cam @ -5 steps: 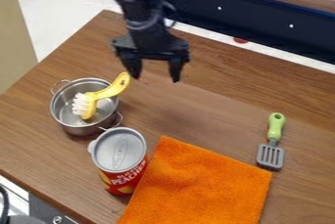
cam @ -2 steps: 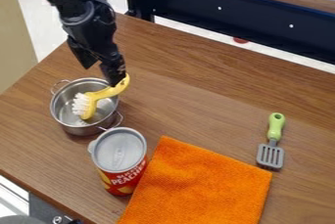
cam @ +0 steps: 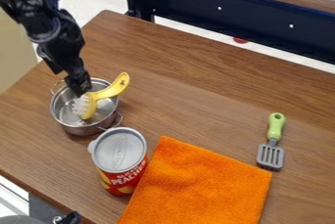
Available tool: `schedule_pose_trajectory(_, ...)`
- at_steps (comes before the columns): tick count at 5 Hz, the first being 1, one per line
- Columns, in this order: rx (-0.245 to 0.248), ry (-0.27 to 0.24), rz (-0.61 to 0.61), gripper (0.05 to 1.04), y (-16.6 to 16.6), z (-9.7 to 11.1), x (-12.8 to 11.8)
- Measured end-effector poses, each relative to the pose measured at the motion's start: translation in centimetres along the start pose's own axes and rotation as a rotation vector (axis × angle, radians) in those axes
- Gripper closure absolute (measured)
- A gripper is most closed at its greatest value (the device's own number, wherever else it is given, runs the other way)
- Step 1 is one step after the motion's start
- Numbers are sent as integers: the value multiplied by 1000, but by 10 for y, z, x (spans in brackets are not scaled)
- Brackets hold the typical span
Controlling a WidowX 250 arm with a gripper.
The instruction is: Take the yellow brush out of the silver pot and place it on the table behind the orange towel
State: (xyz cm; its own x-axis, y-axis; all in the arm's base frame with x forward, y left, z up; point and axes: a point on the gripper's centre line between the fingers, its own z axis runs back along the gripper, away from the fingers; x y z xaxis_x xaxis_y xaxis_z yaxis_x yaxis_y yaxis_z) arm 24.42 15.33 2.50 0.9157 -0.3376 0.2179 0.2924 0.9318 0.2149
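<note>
The black gripper (cam: pixel 73 84) hangs over the back part of the metal pot (cam: pixel 85 129), its lower tip close to the brush head. Whether it touches the brush cannot be told. Inside the pot rests a yellow brush (cam: pixel 110 91) with white bristles, its handle rising over the pot's right rim. In front of the pot stands a red can (cam: pixel 120 153) with a grey lid, close to the pot's right handle.
An orange cloth (cam: pixel 200 186) lies flat to the right of the can. Farther right is a spatula (cam: pixel 270 155) with a green handle. The wooden table (cam: pixel 216 78) has its back edge facing a dark blue frame (cam: pixel 222 17).
From above the table behind the pot, the gripper has moved left to the pot and turned. The brush, pot, can, cloth and spatula have stayed in place.
</note>
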Motion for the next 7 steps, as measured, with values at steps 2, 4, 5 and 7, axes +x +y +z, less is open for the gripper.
schedule_pose_trajectory(2, -36, -7, -119, 84, -13, -15, -5)
schedule_pose_trajectory(4, -77, 33, -185, 84, -22, -27, -2)
schedule_pose_trajectory(5, -98, 51, -185, 84, -25, -35, -3)
schedule_pose_trajectory(7, -110, 97, -180, 132, -23, -45, 0)
